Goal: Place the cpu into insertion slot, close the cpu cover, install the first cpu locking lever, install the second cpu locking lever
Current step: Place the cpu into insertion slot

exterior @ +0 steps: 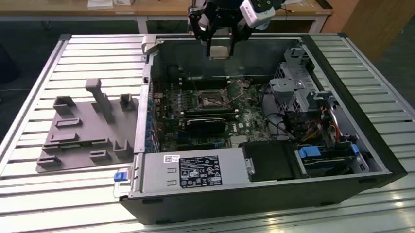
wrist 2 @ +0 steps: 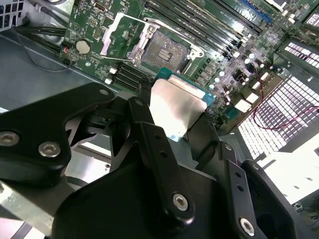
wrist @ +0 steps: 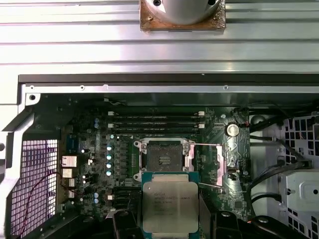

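One shot at this: gripper (wrist: 171, 221) is clamped on the cpu (wrist: 170, 204), high above the open insertion slot (wrist: 164, 159), so I'd keep it level and squared up.

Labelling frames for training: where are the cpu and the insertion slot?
cpu (wrist: 170, 206): first wrist view, middle of its metal top.
insertion slot (wrist: 163, 159): first wrist view, its dark centre.

The cpu (wrist: 170, 206) has a dull silver-grey metal top; the gripper (wrist 2: 174, 118) looks matt black; the worktop (exterior: 84, 53) is ribbed, lightly shiny metal.
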